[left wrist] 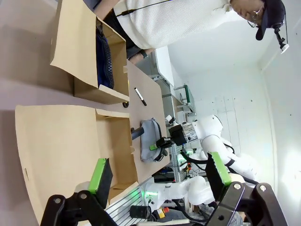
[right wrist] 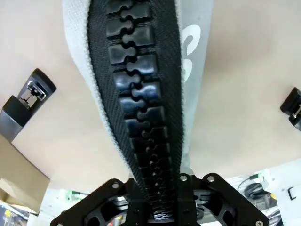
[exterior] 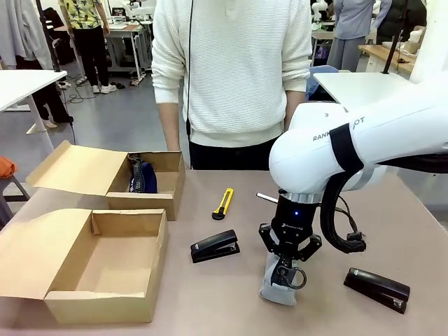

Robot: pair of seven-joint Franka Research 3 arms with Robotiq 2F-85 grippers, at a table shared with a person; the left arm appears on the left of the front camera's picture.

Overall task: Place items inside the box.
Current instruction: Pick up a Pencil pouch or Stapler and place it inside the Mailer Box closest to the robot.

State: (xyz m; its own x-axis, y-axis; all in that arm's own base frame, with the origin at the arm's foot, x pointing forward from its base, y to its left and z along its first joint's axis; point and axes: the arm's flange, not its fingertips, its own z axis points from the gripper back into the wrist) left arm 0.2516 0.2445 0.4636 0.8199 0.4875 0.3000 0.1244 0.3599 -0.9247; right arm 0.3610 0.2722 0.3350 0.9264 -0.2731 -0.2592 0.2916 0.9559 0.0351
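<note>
R gripper (exterior: 285, 269) is clamped shut on the zip end of the grey pencil pouch (exterior: 274, 288), upright nr the near edge of the table (exterior: 210, 297), right of centre, betw. left stapler (exterior: 215, 246) & right stapler (exterior: 376, 289); L gripper (left wrist: 160, 172) gapes wide w/ nothing in it.

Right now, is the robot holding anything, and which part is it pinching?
The right gripper is shut on the grey pencil pouch, pinched across its black zipper. The left gripper is open and empty.
</note>
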